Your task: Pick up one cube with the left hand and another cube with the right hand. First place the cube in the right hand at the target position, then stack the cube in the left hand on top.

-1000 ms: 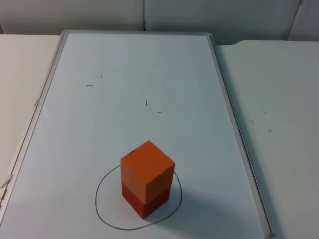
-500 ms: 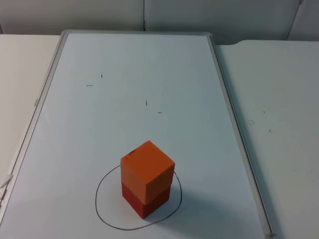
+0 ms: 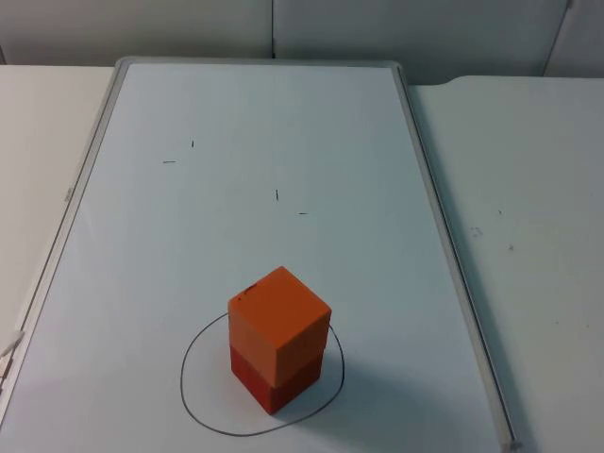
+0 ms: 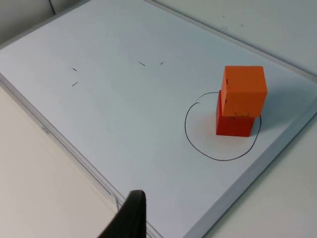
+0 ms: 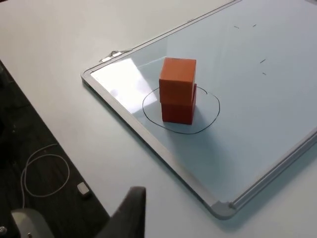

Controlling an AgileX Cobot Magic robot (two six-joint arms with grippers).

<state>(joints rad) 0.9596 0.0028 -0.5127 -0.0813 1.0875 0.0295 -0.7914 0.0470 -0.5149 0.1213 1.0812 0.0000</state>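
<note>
An orange cube (image 3: 279, 319) sits squarely on top of a red cube (image 3: 274, 379). The stack stands inside a hand-drawn black circle (image 3: 182, 377) on the whiteboard (image 3: 264, 123). In the left wrist view the orange cube (image 4: 242, 89) and red cube (image 4: 233, 124) are some way off. My left gripper (image 4: 131, 218) hangs over the board's frame, well apart from them. My right gripper (image 5: 131, 210) waits above the table beyond the board's near edge, looking onto the orange cube (image 5: 177, 78) and red cube (image 5: 177, 111). Neither touches the stack.
The whiteboard's metal frame (image 3: 444, 236) rises slightly above the white table (image 3: 528, 189). A few short pen marks (image 3: 276, 195) dot the board. Past the table's front edge lies dark floor with a looped cable (image 5: 44, 173). A grey partition wall (image 3: 283, 28) closes the back.
</note>
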